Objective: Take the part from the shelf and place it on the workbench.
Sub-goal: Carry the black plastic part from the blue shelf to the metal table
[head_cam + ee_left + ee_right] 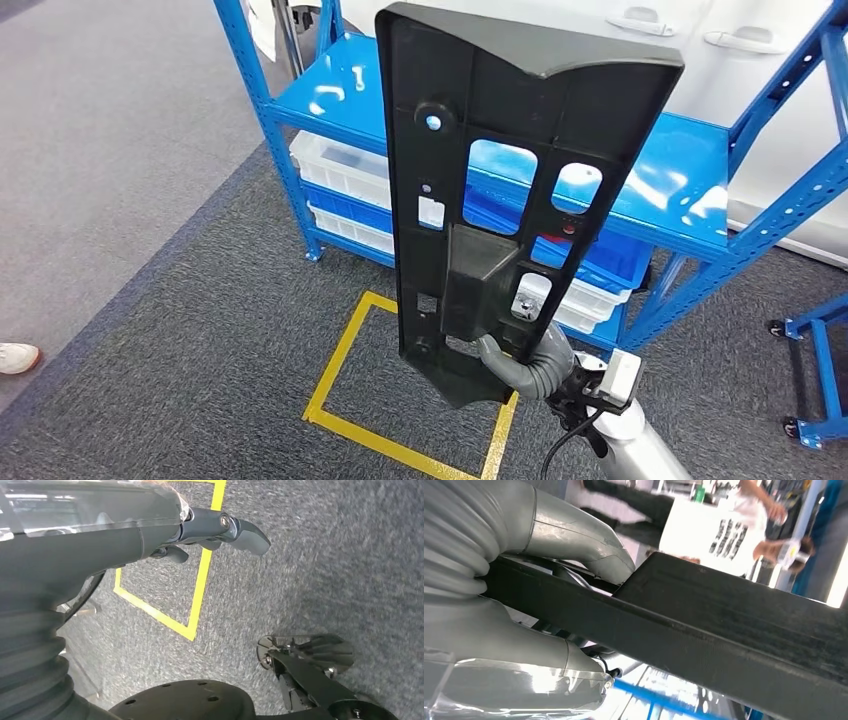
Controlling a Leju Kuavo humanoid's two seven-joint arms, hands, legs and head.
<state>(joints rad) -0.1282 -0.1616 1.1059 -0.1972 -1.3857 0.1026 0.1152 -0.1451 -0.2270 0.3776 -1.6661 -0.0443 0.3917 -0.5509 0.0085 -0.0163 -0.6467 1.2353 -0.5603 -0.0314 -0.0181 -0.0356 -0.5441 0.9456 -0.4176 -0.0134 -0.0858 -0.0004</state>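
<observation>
A long black plastic part (500,180) with several cut-outs stands upright in front of me, its top end above the blue shelf (690,190). My right hand (530,362) grips the part near its lower end. In the right wrist view the thumb (574,535) presses on one face of the dark part (724,630) and the fingers (524,650) lie on the other. My left hand (220,530) hangs over the grey carpet, fingers open and holding nothing.
The blue rack holds white bins (340,165) on its lower levels. A yellow taped square (400,390) marks the carpet in front. A person's white shoe (15,357) shows at the left edge. Another blue wheeled frame (815,370) stands at right. A person (744,525) is in the background.
</observation>
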